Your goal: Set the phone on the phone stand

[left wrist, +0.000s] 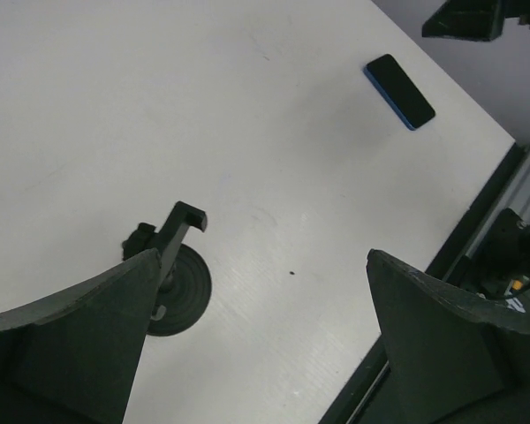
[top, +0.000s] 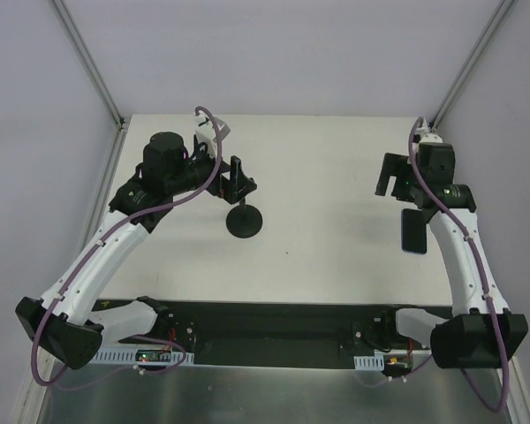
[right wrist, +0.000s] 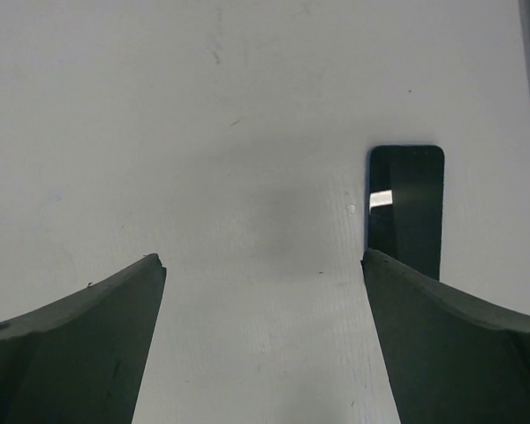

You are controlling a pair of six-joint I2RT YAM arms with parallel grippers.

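The phone [top: 413, 231] lies flat on the white table at the right, partly under my right arm; it is dark with a blue edge. It shows in the left wrist view [left wrist: 399, 90] and the right wrist view [right wrist: 406, 203], just beyond the right finger [right wrist: 450, 336]. My right gripper [top: 390, 177] [right wrist: 263, 261] is open and empty, above bare table left of the phone. The black phone stand [top: 246, 223] stands upright mid-table with nothing on it. My left gripper [top: 238, 179] [left wrist: 265, 256] is open and empty, just behind the stand [left wrist: 172, 291], whose holder sits beside the left finger [left wrist: 88, 336].
The white table [top: 327, 177] ends in a black strip [top: 274, 322] along the near edge, where the arm bases are bolted. Grey walls with metal corner posts [top: 93, 66] enclose the back and sides.
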